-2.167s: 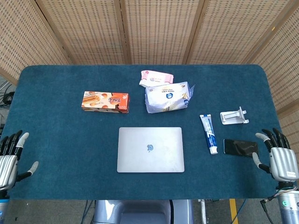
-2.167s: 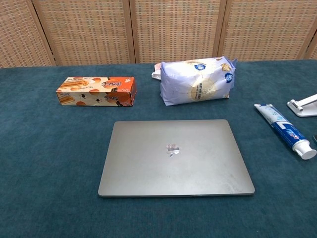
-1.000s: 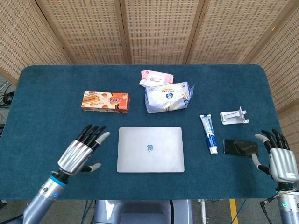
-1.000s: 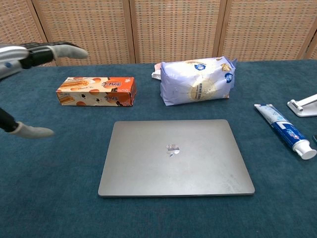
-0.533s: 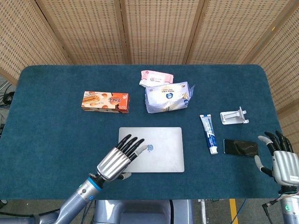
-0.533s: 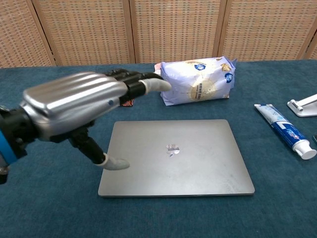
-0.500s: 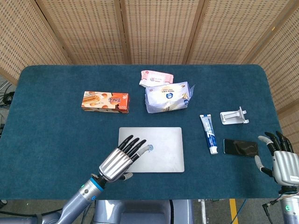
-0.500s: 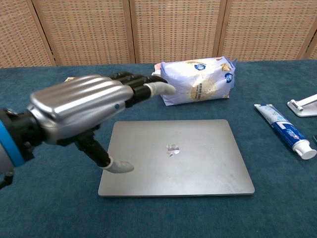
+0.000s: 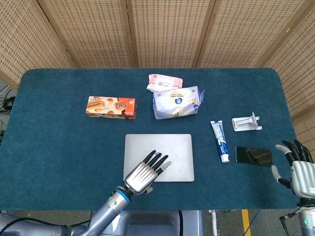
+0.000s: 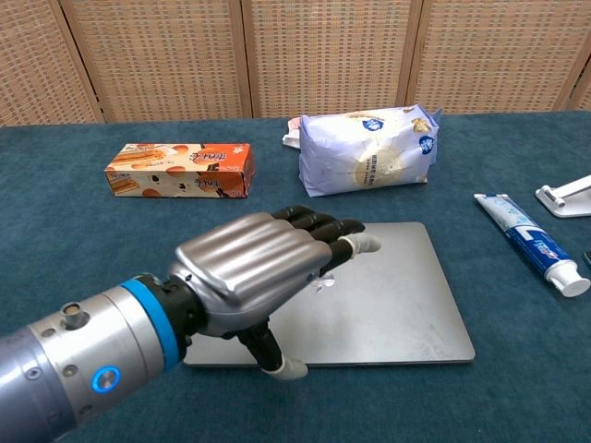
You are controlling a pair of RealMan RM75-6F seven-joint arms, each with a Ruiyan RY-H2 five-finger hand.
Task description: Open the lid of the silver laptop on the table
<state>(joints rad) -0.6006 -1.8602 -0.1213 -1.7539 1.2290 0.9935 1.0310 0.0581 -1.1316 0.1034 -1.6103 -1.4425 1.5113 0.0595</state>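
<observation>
Laptop (image 9: 158, 157) is lying shut, flat, centre-front of the table (image 9: 59, 142). Likely rigid, slick metal, thin lip: lifting from the front edge looks best. Left hand (image 9: 145, 175) is hovering over its near-left corner, fingers spread, holding nothing. Chest view is showing the thumb dipping below the front edge; head view alone is showing the right hand (image 9: 301, 172), spread, idle.
</observation>
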